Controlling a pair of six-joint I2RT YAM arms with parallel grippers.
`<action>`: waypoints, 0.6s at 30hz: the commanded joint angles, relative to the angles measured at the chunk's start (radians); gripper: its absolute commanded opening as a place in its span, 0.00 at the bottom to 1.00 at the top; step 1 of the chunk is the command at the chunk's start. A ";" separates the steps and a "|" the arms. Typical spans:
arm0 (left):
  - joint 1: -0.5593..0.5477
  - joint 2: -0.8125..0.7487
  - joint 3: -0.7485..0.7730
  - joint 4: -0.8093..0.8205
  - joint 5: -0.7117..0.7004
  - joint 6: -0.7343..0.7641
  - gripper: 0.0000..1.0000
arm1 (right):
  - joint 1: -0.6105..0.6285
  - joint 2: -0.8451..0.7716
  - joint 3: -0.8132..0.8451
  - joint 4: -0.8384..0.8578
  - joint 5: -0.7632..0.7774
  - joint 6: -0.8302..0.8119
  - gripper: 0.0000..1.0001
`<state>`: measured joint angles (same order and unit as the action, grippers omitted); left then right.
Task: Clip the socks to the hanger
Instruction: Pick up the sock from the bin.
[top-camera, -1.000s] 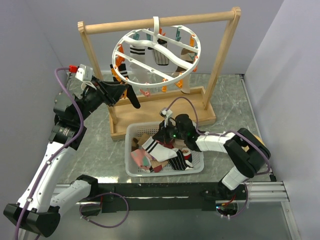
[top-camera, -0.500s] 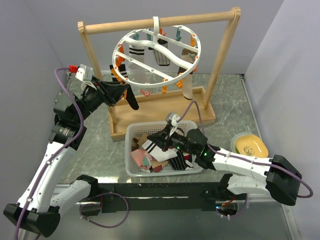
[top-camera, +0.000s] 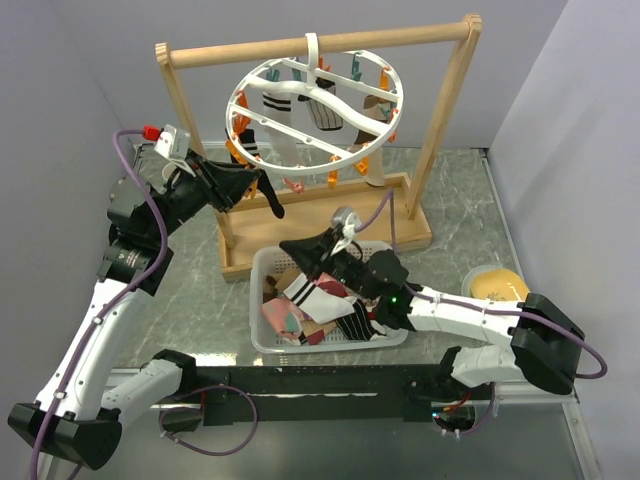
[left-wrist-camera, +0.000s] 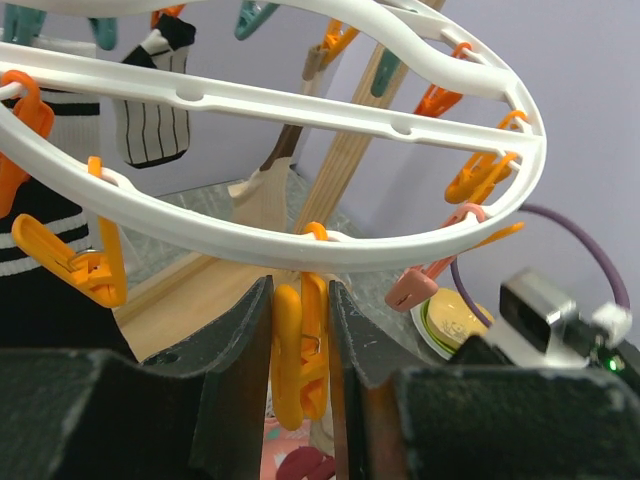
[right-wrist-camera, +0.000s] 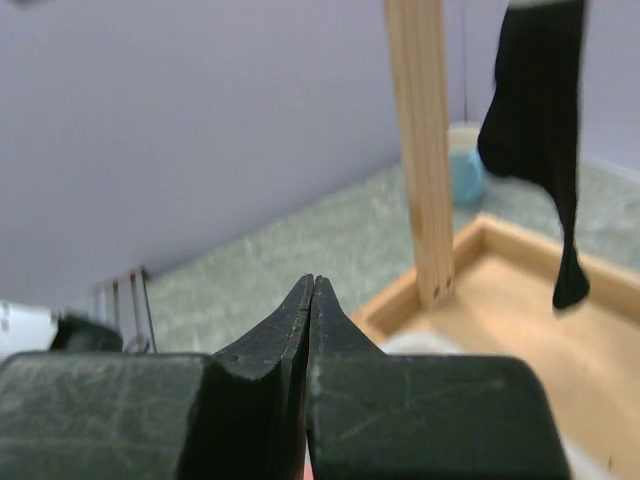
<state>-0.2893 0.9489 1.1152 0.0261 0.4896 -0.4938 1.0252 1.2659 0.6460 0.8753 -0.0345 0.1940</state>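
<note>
Grey marbled table (top-camera: 200, 290), lilac walls (top-camera: 560, 60). Left jaws clamp orange peg (left-wrist-camera: 298, 350); right jaws closed, empty.

The left arm (top-camera: 100, 310) climbs from its base and bends at the elbow toward the back. The left gripper (left-wrist-camera: 298, 300) is held about level, its fingers (left-wrist-camera: 238, 350) pressed against either side of an orange peg (left-wrist-camera: 297, 385). The right arm (top-camera: 470, 315) stretches low across to the left with the wrist tipped up, and the right gripper (right-wrist-camera: 312, 288) has its fingers flat together with nothing between them.
</note>
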 joint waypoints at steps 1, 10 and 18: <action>0.004 -0.015 0.014 -0.034 0.076 -0.011 0.01 | -0.054 -0.002 0.066 0.105 -0.084 0.044 0.00; 0.006 -0.018 0.015 -0.034 0.067 -0.003 0.01 | -0.152 -0.040 -0.040 -0.350 -0.116 0.065 0.50; 0.006 -0.021 -0.008 -0.034 0.069 -0.012 0.01 | -0.171 0.148 -0.002 -0.522 -0.180 0.039 0.55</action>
<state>-0.2882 0.9482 1.1152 0.0261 0.5037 -0.4934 0.8711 1.3502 0.6151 0.4313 -0.1627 0.2363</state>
